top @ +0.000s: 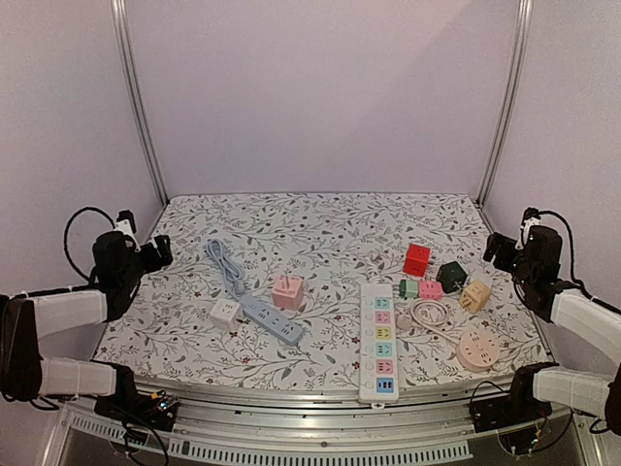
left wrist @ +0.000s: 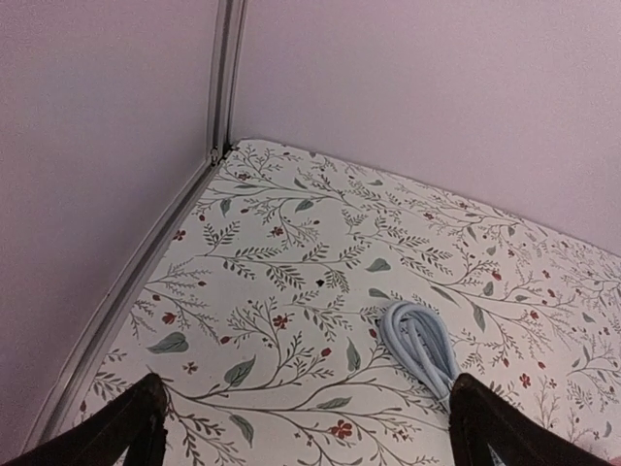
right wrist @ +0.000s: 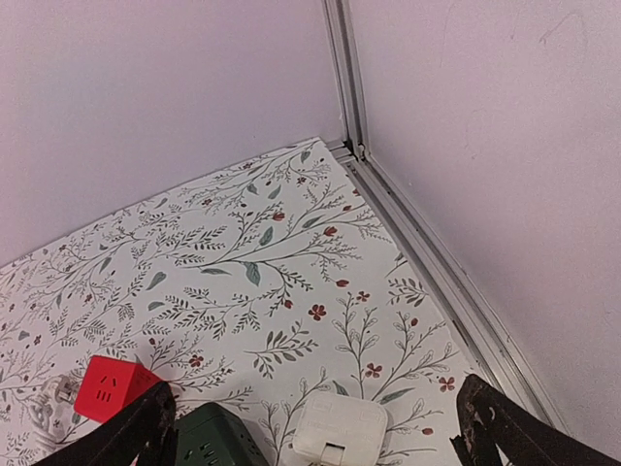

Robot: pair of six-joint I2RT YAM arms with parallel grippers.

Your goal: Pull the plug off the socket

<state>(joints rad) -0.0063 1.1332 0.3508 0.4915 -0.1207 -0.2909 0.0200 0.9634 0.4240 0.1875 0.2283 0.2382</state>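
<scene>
Left arm [top: 66,311]: by the near left side of the worktop [top: 320,218]. Its jaws are wide apart and hold nothing.
Right arm [top: 585,320]: by the near right side. Its jaws are wide apart too, and empty.
Plug: I think it is the pink cube [top: 287,291]. It sits just behind the blue strip [top: 275,324] near the middle, well apart from both arms.
Risk 1: the blue strip lies loose, so it may shift if an arm bumps it.
Risk 2: other cubes lie on the right, like the red cube [top: 417,259]. An arm could grab the wrong one.
Risk 3: the white cube [top: 225,311] just beside the strip may get bumped.
</scene>
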